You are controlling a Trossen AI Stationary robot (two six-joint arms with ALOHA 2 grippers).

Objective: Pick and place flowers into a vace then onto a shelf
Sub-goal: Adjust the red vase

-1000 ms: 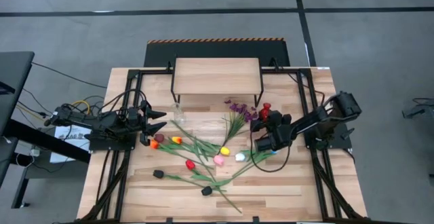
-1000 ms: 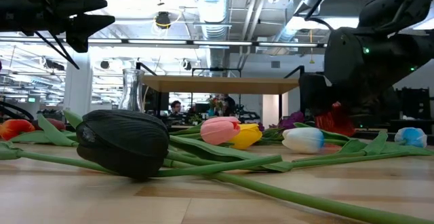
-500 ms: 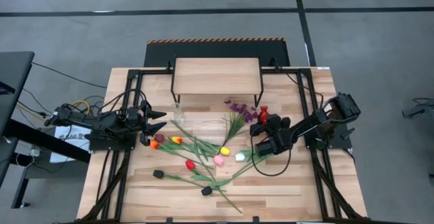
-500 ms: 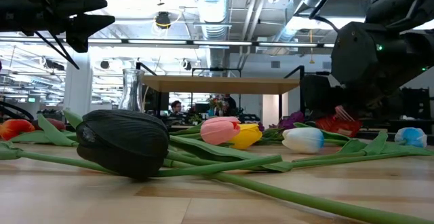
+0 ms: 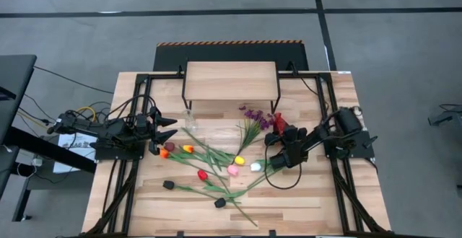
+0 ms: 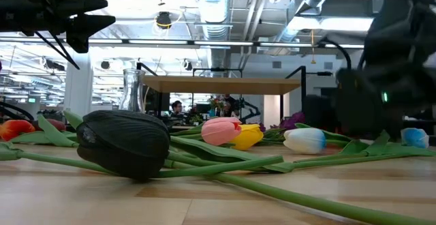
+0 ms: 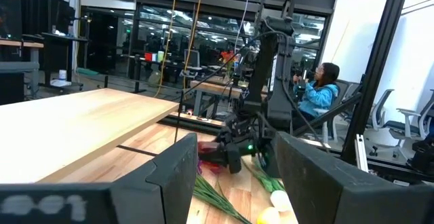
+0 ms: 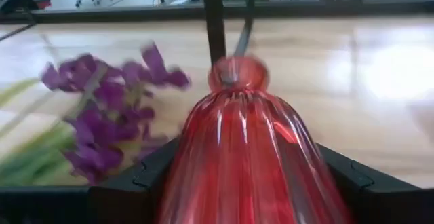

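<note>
Flowers [image 5: 216,167] lie scattered across the middle of the wooden surface [image 5: 317,202], in front of the shelf [image 5: 231,81]. The right gripper [image 5: 276,126] has its fingers [image 8: 146,176] spread around a red ribbed vase [image 8: 247,156], beside the purple sprigs [image 8: 102,115]. The left gripper [image 5: 167,128] hovers with fingers apart, holding nothing, near a clear vase [image 5: 190,117].
</note>
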